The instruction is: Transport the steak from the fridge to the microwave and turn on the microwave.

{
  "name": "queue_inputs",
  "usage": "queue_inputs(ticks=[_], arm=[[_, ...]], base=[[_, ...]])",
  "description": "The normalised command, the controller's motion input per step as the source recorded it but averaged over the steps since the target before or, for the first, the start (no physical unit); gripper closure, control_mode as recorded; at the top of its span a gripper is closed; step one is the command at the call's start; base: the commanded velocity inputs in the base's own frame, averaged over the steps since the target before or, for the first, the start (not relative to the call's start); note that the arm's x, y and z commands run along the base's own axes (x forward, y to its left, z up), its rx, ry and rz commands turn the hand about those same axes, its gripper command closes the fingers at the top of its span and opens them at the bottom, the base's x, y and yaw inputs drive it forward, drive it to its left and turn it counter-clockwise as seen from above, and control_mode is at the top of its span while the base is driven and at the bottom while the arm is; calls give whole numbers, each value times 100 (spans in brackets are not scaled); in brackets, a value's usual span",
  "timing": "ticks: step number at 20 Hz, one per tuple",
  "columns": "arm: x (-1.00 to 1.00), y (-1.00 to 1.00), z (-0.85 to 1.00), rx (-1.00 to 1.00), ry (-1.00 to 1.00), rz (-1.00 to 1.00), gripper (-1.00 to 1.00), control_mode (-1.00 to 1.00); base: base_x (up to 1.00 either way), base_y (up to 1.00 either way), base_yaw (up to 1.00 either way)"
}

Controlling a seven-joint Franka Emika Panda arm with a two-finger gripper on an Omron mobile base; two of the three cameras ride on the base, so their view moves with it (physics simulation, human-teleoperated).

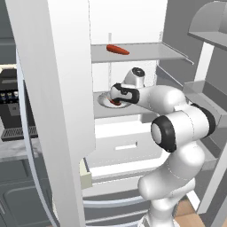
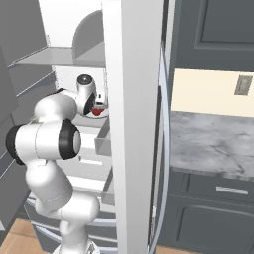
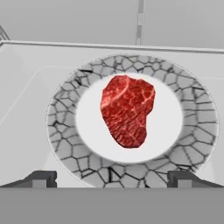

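My tool [image 3: 112,179] is wide open, holding nothing. The steak [image 3: 127,109] lies on a plate [image 3: 197,118] in the fridge [image 1: 53,88], right in front of my tool. I have not grabbed it yet, and the microwave part is left too.

you are looking at a rendered home kitchen: an open white fridge [image 1: 53,88] with grey shelves and drawers, a marble-look counter [image 2: 213,144] over dark grey cabinets [image 2: 208,218], and what appears to be a coffee machine [image 1: 11,106], partly hidden.
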Motion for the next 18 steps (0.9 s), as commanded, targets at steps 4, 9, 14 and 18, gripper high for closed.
queue_inputs(ticks=[4,9,14,18], arm=[[16,0,-9,0,0,0,-100,-100],[16,0,-10,0,0,0,-100,-100],[17,0,-10,-1,0,0,-100,-100],[15,0,-10,-3,0,0,-100,-100]], base=[[0,0,0],[0,0,0],[0,0,0],[0,0,0]])
